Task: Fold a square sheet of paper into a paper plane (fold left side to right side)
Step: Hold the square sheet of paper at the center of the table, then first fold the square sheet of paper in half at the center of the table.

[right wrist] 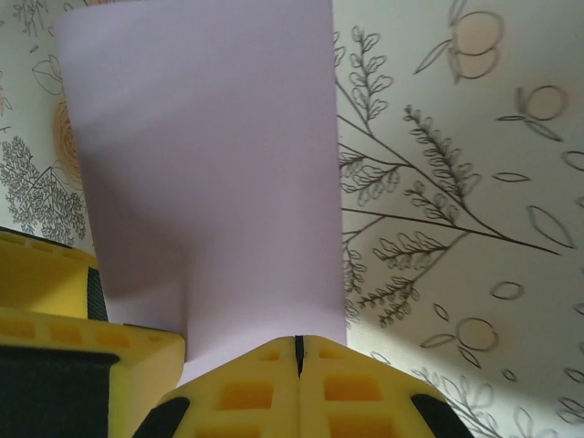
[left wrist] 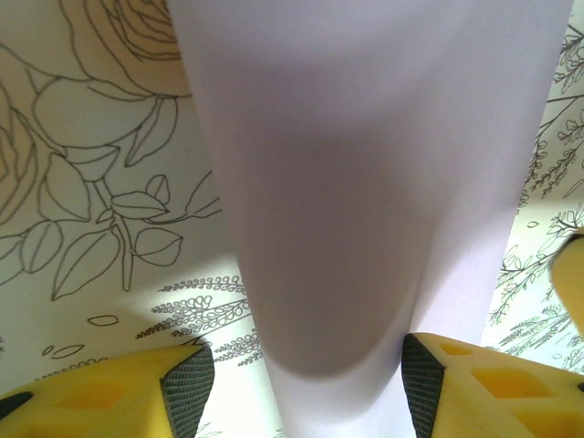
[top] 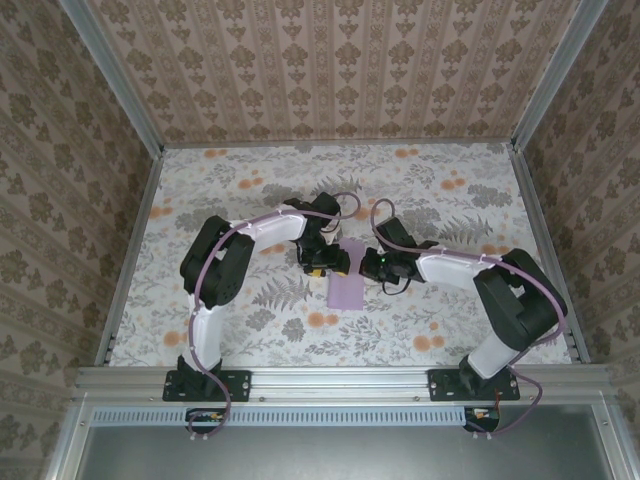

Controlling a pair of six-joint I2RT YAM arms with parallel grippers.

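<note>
Reaching in from the left of the paper plane [top: 348, 287], the left arm [top: 215, 265] rises from its base, bends at a high elbow and runs along to a wrist turned down. The left gripper [top: 325, 262] sits right against the plane's left edge. The plane itself lies mid-table on the floral table cover [top: 250, 190], between the two grippers. On the plane's right side the right arm [top: 515, 295] is folded at the elbow, its forearm lying low and level. The right gripper [top: 385, 266] comes close to the plane's right edge.

Left wrist view: left gripper [left wrist: 306, 383] with jaws apart, plane [left wrist: 365, 182] running up between them as a bowed lilac band. The left pad [left wrist: 192, 379] is clear of the paper. Cannot tell if the right pad touches it.

Right wrist view: right gripper [right wrist: 297, 365] with jaws fully together, only a thin seam between them, not gripping the plane [right wrist: 210, 164]. The sheet curves up and away from the tips. One of the left gripper's yellow fingers [right wrist: 46, 310] sits just left of the plane.

Overhead only: the plane is a narrow strip whose long axis runs from the arm bases toward the far wall. No pointed end can be made out, so its heading is unclear.
</note>
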